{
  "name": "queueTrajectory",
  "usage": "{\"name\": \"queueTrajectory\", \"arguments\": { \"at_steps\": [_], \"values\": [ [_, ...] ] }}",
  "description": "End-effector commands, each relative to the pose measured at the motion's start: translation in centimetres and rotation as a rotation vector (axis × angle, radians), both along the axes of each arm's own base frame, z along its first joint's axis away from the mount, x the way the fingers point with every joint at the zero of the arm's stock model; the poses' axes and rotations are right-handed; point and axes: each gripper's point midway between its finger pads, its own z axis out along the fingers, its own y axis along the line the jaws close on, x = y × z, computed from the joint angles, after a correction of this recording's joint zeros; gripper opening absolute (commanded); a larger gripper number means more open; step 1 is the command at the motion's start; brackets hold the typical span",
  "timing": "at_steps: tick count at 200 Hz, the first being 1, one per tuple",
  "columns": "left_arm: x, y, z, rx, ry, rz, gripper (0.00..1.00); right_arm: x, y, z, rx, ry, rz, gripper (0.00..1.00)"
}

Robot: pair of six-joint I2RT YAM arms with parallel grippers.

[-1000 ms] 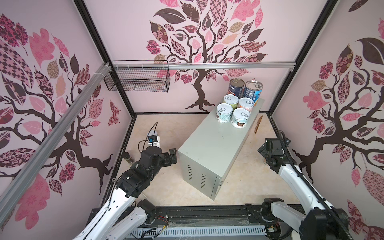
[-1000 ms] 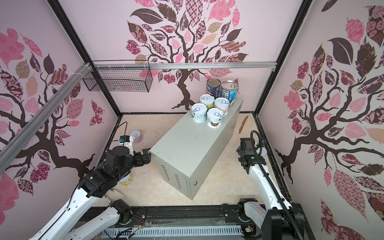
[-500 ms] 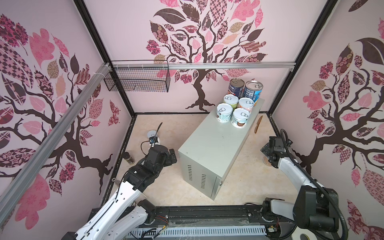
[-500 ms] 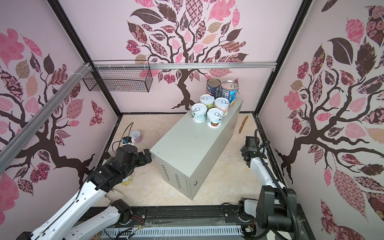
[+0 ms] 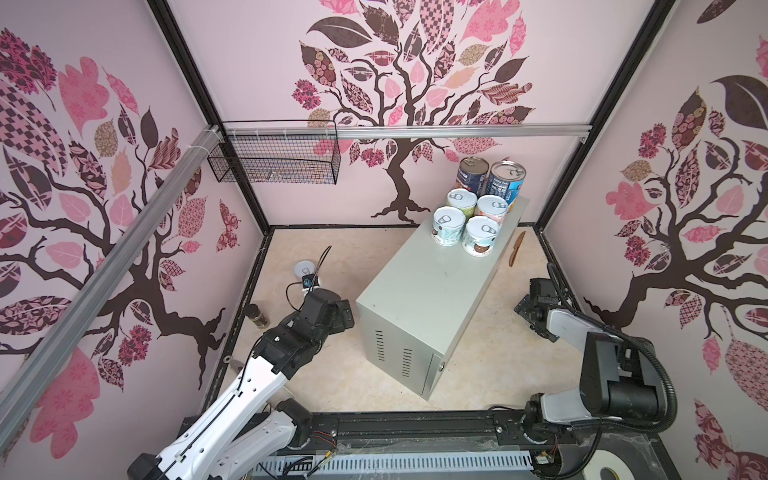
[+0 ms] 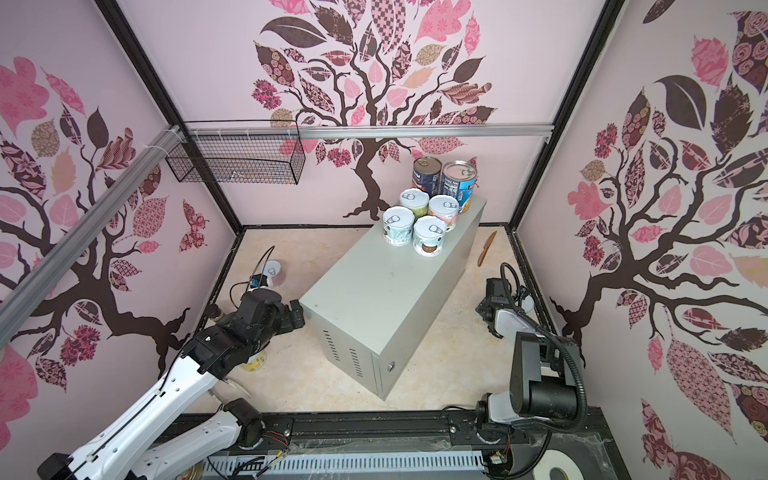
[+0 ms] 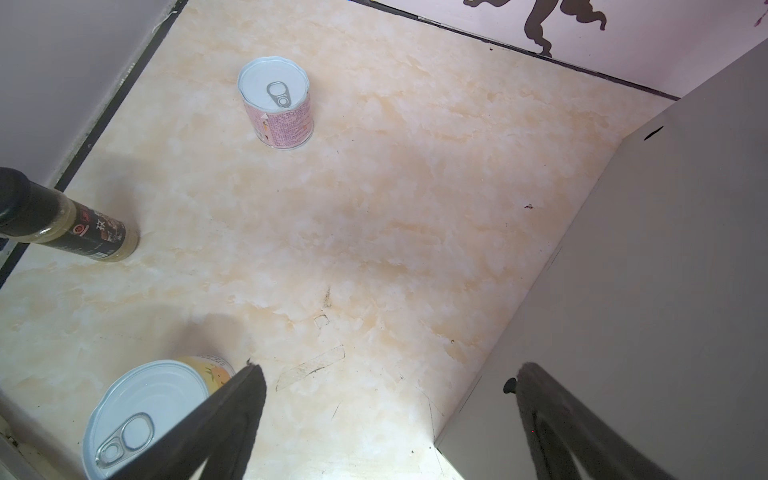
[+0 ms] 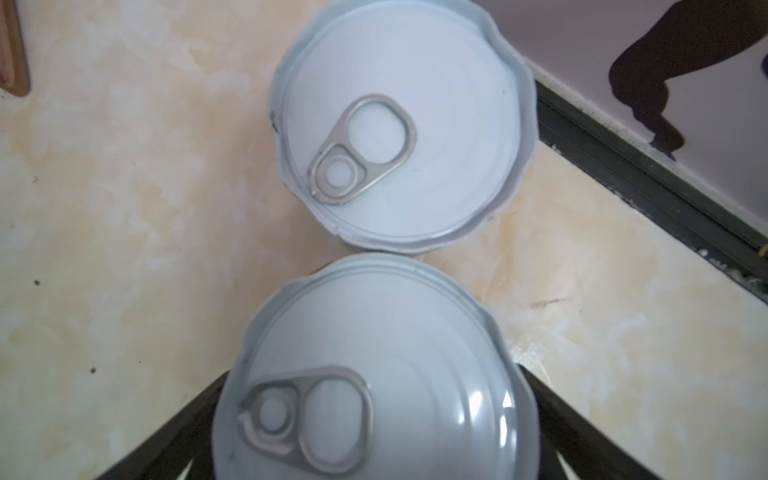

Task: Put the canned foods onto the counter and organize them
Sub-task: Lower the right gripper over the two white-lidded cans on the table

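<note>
**Mia:** What are the jaws doing?

**Ben:** The right gripper (image 8: 374, 374) has its jaws wide open. They stand on both sides of the near can (image 8: 415, 332), down on the floor (image 8: 124, 208) by the wall. I don't think they are squeezing it. The far can (image 8: 436, 124) stands just beside that one.

**Mia:** And the other arm?

**Ben:** The left gripper (image 7: 389, 368) is wide open too, and it holds nothing. It hangs over bare floor, next to the grey box (image 5: 424, 291). A yellow can (image 7: 141, 399) is just beside one finger. A pink can (image 7: 276, 102) is farther off. A dark jar (image 7: 70, 230) stands near the wall.

**Mia:** How many cans are up on the box?

**Ben:** Six, all at the far end. Two tall cans (image 5: 473, 174) stand at the back. Four short cans (image 5: 449, 224) stand in a square in front of them.

**Mia:** How many are left on the floor?

**Ben:** Four. Two are on the left side and two are on the right. That makes ten cans in all. I think the job is a bit more than half done. There is also one jar and one wooden knife (image 5: 516, 248), and those are not cans.
</note>
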Motion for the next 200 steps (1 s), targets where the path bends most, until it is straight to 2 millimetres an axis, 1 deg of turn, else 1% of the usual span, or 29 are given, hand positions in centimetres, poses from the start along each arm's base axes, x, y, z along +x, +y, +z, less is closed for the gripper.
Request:
{"name": "queueTrajectory", "arguments": {
  "at_steps": [1, 26, 43, 89, 124, 154, 171, 200],
  "values": [
    [0.0, -0.2, 0.3, -0.010, -0.007, -0.006, 0.98, 1.2, -0.5, -0.1, -0.034, 0.015, 0.039, 1.00],
    [0.0, -0.3, 0.3, -0.011, -0.006, -0.012, 0.98, 1.1, -0.5, -1.5, -0.022, 0.049, 0.066, 1.00],
    [0.0, -0.4, 0.2, -0.012, -0.003, -0.016, 0.98, 1.3, -0.3, -1.8, -0.015, 0.042, 0.088, 1.00],
    [0.1, -0.7, 0.1, -0.014, 0.003, -0.031, 0.98, 1.4, -0.8, -1.9, -0.043, 0.018, 0.087, 1.00],
    [0.1, -0.8, 0.0, -0.013, 0.005, -0.038, 0.98, 1.7, -0.7, -1.8, -0.041, -0.018, 0.094, 0.96],
    [0.1, -0.8, -0.1, -0.013, 0.004, -0.040, 0.98, 1.7, -0.6, -2.1, -0.033, -0.006, 0.095, 0.90],
    [0.1, -0.9, 0.0, -0.016, -0.003, -0.043, 0.98, 1.3, -1.0, -1.7, -0.047, -0.013, 0.064, 0.83],
    [0.1, -0.9, 0.4, -0.024, -0.019, -0.052, 0.98, 1.0, -1.0, -1.0, -0.062, -0.056, 0.062, 0.71]
  ]
}}
